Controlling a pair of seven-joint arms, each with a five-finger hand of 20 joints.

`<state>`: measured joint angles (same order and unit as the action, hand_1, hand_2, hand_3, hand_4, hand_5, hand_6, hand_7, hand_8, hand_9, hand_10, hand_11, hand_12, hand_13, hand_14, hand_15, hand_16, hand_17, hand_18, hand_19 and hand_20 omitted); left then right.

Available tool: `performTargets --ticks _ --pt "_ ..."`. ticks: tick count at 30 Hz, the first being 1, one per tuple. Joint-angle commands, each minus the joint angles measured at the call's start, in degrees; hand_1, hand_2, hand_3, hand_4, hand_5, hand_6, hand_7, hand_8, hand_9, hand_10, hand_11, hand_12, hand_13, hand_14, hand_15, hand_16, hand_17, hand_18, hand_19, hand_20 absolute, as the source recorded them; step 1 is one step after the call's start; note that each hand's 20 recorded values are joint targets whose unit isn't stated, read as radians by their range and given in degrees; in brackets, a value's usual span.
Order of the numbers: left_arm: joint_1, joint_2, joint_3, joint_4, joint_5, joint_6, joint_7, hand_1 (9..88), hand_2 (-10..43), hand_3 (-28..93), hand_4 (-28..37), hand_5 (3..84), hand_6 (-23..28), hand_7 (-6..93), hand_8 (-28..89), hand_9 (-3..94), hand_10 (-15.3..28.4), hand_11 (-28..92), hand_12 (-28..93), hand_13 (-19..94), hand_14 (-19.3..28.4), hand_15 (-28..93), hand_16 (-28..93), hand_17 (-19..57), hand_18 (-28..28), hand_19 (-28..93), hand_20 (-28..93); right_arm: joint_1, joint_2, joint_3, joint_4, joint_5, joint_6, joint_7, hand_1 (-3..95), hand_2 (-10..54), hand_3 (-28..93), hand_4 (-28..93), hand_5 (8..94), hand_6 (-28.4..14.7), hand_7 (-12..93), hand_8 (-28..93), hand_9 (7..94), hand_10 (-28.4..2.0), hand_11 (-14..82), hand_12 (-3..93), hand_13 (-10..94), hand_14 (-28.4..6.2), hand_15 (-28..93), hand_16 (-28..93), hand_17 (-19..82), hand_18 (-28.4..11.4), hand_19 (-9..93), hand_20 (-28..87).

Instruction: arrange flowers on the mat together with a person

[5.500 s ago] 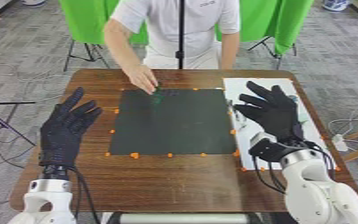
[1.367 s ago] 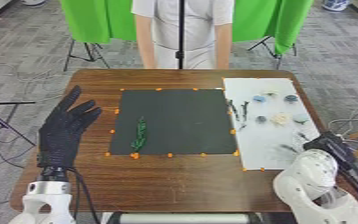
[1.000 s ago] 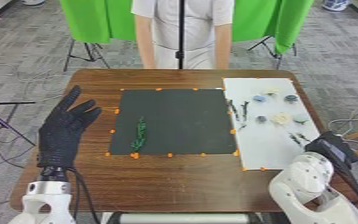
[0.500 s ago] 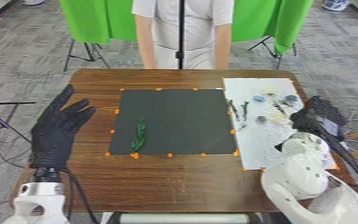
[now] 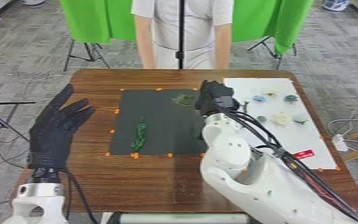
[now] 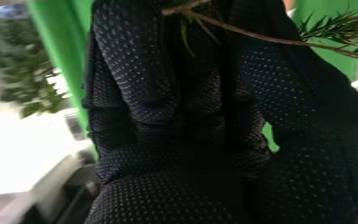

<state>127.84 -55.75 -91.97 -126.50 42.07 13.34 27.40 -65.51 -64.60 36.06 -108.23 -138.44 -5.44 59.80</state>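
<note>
Where the needle-leaved sprig (image 5: 184, 100) overlies the far part of the dark mat (image 5: 177, 130), its foliage projects to the robot's left of the right hand (image 5: 214, 96). The bare brown stem (image 6: 278, 40) runs crosswise to the fingers (image 6: 138, 65), which are curled and pinch it. Contact between sprig and mat cannot be confirmed. Nearer the robot, a green leafy stem (image 5: 140, 135) lies on the mat, long axis near to far, closer to the relaxed, empty left hand (image 5: 55, 135). Placement probably requires setting the sprig's axis relative to that stem before release.
</note>
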Motion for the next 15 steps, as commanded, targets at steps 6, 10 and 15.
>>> performTargets --ticks 6,10,15 --pt "-2.10 2.05 2.03 0.98 -1.17 0.89 1.53 21.7 9.8 73 -28.3 33.2 6.6 12.2 -9 36.7 19.7 25 11 29 26.0 47 -8 -4.9 28.3 65 -13 2.48 -5.01 -7.20 6.03 -2.06 -7.61 -3.77 57.0 -9.4 62 -24 84.2 -1.2 22 1 88.5 -13.1 30.8 20.8 80 -9.9 60 17 33 -23.7 92 -6" --pt "-2.91 2.83 3.28 1.17 -1.51 1.26 2.35 21.6 9.5 73 -28.3 33.3 6.6 12.1 -9 36.7 19.5 25 12 29 25.7 47 -8 -4.7 27.9 64 -13 1.92 -6.06 -8.31 7.67 -5.17 -9.60 -5.58 55.8 -9.5 62 -24 84.6 -1.4 22 1 88.7 -13.4 30.8 20.6 80 -10.1 60 17 33 -23.7 92 -6" --pt "-3.77 3.80 4.37 1.37 -1.86 1.70 3.24 21.7 9.4 74 -28.3 33.4 6.7 12.3 -9 37.2 19.8 26 12 30 25.9 47 -8 -4.7 27.8 64 -13 2.37 -6.93 -9.60 9.04 -6.79 -10.48 -6.49 52.8 -9.5 61 -24 85.0 -1.5 23 2 89.0 -13.6 30.8 20.5 80 -10.5 60 17 33 -24.0 92 -6"
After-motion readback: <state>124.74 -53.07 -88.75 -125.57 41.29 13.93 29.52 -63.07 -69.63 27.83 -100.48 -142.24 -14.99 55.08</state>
